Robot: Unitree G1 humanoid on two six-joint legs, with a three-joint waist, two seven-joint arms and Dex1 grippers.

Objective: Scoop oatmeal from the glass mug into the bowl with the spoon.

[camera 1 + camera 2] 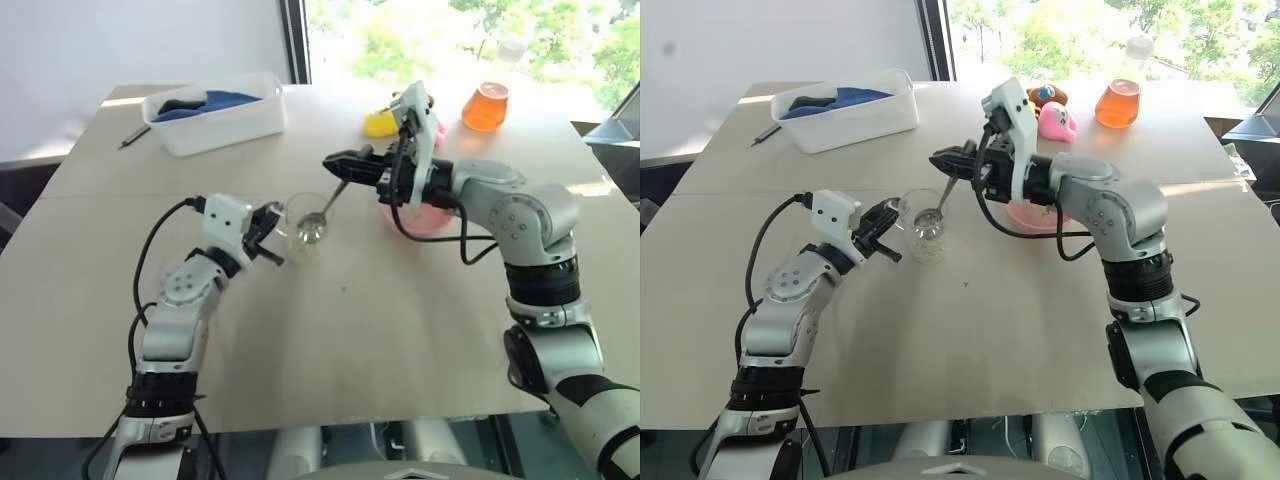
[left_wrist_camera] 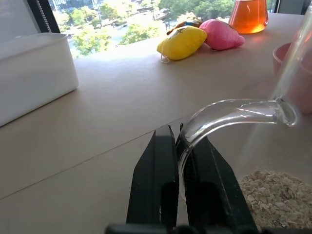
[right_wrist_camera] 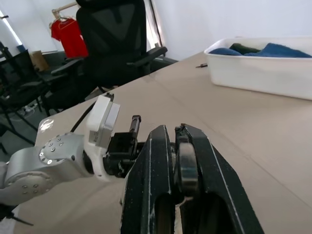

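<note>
Left gripper [image 1: 268,235] clamped glass mug [image 1: 305,228] handle; right gripper [image 1: 345,165] pinched spoon [image 1: 325,208], tip inside mug above oatmeal [image 2: 275,197]; bowl [image 1: 420,217] beyond, transfer pending

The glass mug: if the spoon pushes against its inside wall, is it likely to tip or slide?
Probably not. The left claw is shut on the glass mug by its handle, which should steady it. The mug is only partly filled, with a thick heap of oatmeal, so it looks light. Unheld, it would likely slide on the smooth table.
</note>
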